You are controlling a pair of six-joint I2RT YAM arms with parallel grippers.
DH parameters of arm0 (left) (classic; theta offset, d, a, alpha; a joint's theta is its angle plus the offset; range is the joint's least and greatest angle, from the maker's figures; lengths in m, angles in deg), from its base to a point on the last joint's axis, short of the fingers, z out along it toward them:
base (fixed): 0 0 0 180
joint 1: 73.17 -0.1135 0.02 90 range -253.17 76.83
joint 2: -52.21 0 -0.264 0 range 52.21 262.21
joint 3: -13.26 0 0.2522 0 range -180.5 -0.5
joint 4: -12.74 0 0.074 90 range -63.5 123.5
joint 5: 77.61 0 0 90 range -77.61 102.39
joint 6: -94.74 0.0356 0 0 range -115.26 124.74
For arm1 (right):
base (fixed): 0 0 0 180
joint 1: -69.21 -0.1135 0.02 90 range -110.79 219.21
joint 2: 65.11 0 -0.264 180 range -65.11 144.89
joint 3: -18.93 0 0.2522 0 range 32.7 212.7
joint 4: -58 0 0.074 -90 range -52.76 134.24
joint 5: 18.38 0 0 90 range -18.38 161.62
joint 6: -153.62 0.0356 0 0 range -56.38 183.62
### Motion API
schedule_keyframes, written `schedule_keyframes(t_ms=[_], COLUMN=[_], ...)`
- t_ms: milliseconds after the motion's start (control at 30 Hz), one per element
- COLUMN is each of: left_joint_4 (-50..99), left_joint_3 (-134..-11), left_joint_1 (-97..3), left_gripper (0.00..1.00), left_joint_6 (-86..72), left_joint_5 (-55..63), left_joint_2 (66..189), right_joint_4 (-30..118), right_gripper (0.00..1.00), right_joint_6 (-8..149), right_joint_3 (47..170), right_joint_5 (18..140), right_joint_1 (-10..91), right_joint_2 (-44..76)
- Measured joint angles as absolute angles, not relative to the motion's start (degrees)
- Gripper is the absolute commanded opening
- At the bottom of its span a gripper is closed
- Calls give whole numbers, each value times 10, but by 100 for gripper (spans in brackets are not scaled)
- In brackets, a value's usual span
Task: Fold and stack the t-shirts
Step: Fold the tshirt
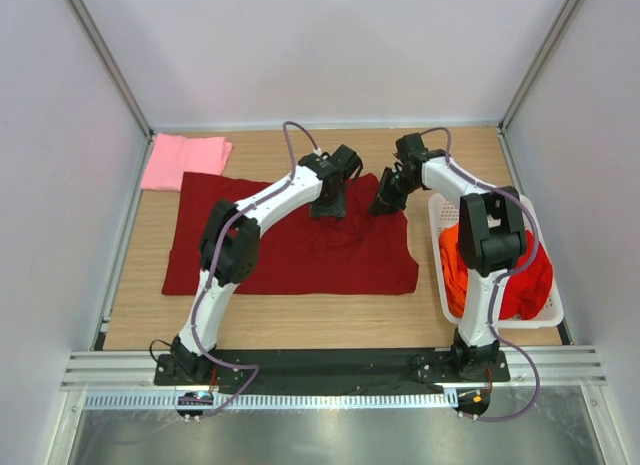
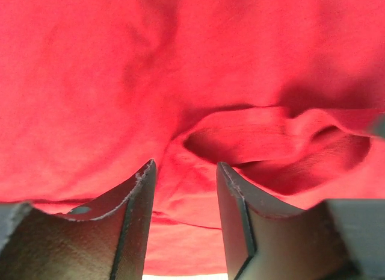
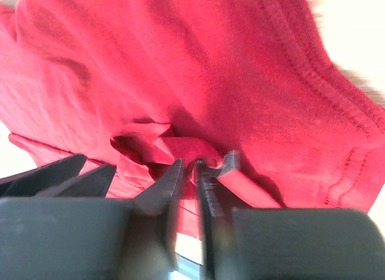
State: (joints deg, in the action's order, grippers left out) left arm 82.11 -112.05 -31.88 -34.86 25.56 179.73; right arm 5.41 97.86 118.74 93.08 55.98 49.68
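Note:
A maroon t-shirt [image 1: 290, 250] lies spread on the wooden table, rumpled in its right half. My left gripper [image 1: 328, 207] points down over that half. In the left wrist view its jaws [image 2: 183, 168] stand open, with the cloth [image 2: 180, 81] beneath them and nothing pinched. My right gripper [image 1: 385, 200] is at the shirt's far right corner. Its jaws [image 3: 191, 165] are a narrow slit apart, and a small fold of the shirt [image 3: 174, 144] sits right at their tips. A folded light pink t-shirt [image 1: 185, 162] lies at the far left.
At the right a white slotted basket [image 1: 500, 323] holds an orange t-shirt [image 1: 455, 275] and a bright red one [image 1: 530, 280]. White walls close the table in on three sides. Bare wood shows in front of the maroon shirt.

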Motion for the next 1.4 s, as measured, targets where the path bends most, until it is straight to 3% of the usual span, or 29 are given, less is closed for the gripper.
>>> schedule_keyframes(t_ms=[167, 800, 1100, 1200, 1400], left_joint_4=[823, 870, 874, 874, 874], left_joint_3=[-1156, -1173, -1176, -1176, -1176], left_joint_1=[-319, -310, -310, -310, -310], left_gripper=[49, 42, 17, 0, 0], left_joint_6=[-349, -399, -398, -395, -385], left_joint_5=[244, 244, 253, 260, 280], left_joint_2=[1806, 1857, 1867, 1867, 1867], right_joint_4=[39, 5, 2, 2, 4], right_gripper=[45, 47, 47, 47, 47], right_joint_6=[968, 921, 910, 909, 907], right_joint_3=[1210, 1172, 1131, 1122, 1109], right_joint_5=[921, 873, 870, 869, 869], right_joint_1=[565, 580, 593, 593, 593], right_joint_2=[508, 423, 410, 403, 387])
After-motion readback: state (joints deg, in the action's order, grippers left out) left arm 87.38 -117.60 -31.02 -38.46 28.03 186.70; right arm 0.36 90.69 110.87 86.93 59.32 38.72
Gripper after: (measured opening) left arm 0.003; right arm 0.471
